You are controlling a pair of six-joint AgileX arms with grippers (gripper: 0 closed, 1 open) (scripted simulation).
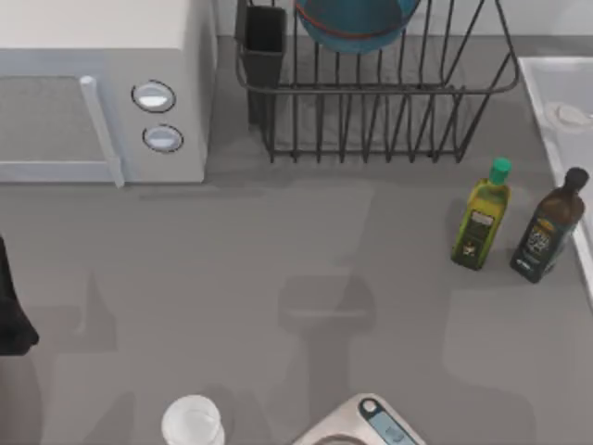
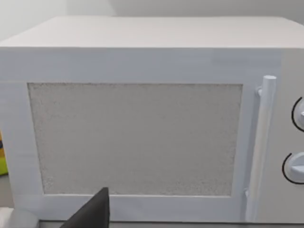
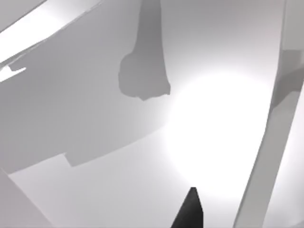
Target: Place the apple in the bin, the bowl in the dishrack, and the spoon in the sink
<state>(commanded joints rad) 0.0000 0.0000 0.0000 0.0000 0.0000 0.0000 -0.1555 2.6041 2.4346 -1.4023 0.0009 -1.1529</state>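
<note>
Currently: left arm point(image 1: 11, 311) parked at worktop's left edge, facing microwave point(image 2: 137, 137); finger state cannot tell. Right gripper above sink point(image 1: 556, 93) at right edge; grip unclear. Spoon point(image 1: 572, 114) lies in sink. Bowl point(image 1: 357, 23) sits in dishrack point(image 1: 371, 120), far edge. Judgement: withdraw straight up, clear of rim.

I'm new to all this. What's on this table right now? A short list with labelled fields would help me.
Rack: large black wire dishrack at the table's far edge
Bowl: wide blue bowl with a reddish rim, sitting in the rack
Cup on rack: dark rectangular utensil cup at the rack's left corner
Microwave: white microwave at far left, door closed
Bottles: green-capped oil bottle beside a dark bottle, right side
Sink: pale basin at the right edge
Near edge: translucent white cup; grey scale
Left arm: dark shape at the left edge
</note>
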